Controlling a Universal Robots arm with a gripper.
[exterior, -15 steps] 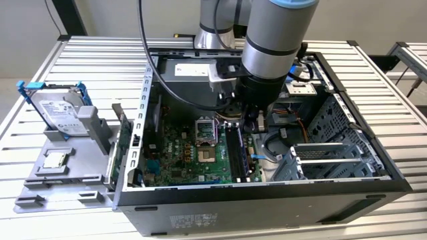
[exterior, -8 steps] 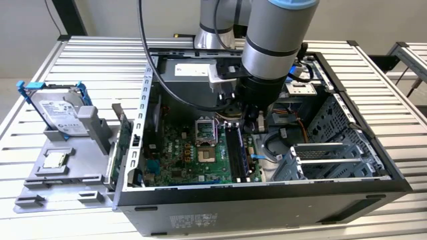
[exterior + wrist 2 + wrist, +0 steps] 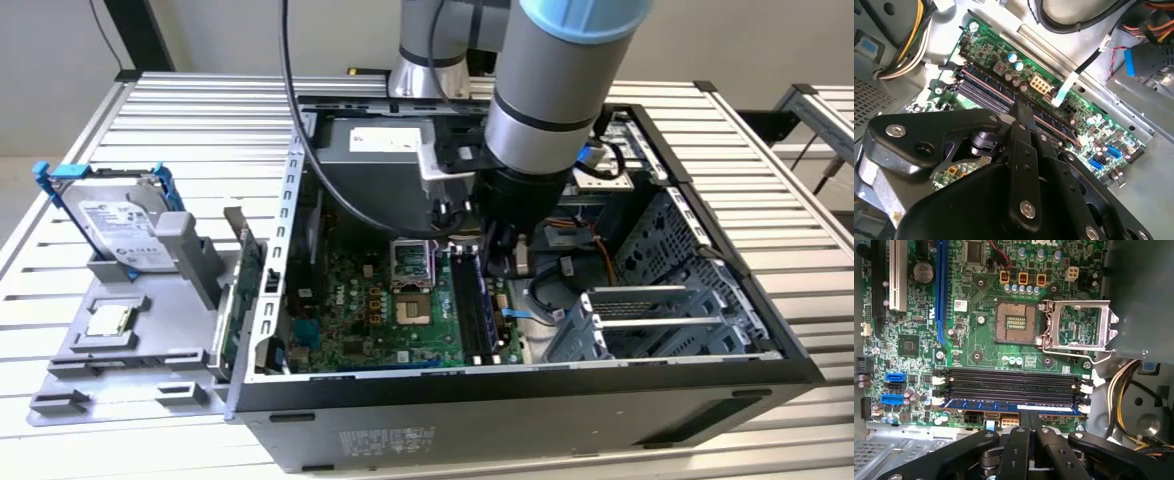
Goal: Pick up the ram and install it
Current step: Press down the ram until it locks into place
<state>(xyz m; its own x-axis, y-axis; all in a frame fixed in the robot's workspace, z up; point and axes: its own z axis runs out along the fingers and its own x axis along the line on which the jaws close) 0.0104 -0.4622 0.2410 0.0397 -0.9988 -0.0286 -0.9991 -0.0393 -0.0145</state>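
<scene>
The ram (image 3: 1009, 406) is a long dark blue stick standing in the outermost memory slot of the motherboard (image 3: 979, 347); in the second wrist view the ram (image 3: 999, 82) runs edge-up between the slot's end clips. My gripper (image 3: 1028, 414) hangs right over the stick's top edge near its middle, fingers shut together with nothing between them; whether they touch the edge I cannot tell. In the second wrist view the gripper (image 3: 1018, 106) tip sits at the stick's edge. In the exterior view the gripper (image 3: 501, 262) reaches deep into the open computer case (image 3: 534, 400).
Three empty memory slots (image 3: 1009, 382) lie beside the ram. The processor socket (image 3: 1015, 322) is open, its metal frame (image 3: 1079, 325) flipped aside. Cable bundles (image 3: 1124, 385) crowd one end. Outside the case, a grey tray (image 3: 134, 350) carries a hard drive (image 3: 127, 225) and a small square chip (image 3: 110, 320).
</scene>
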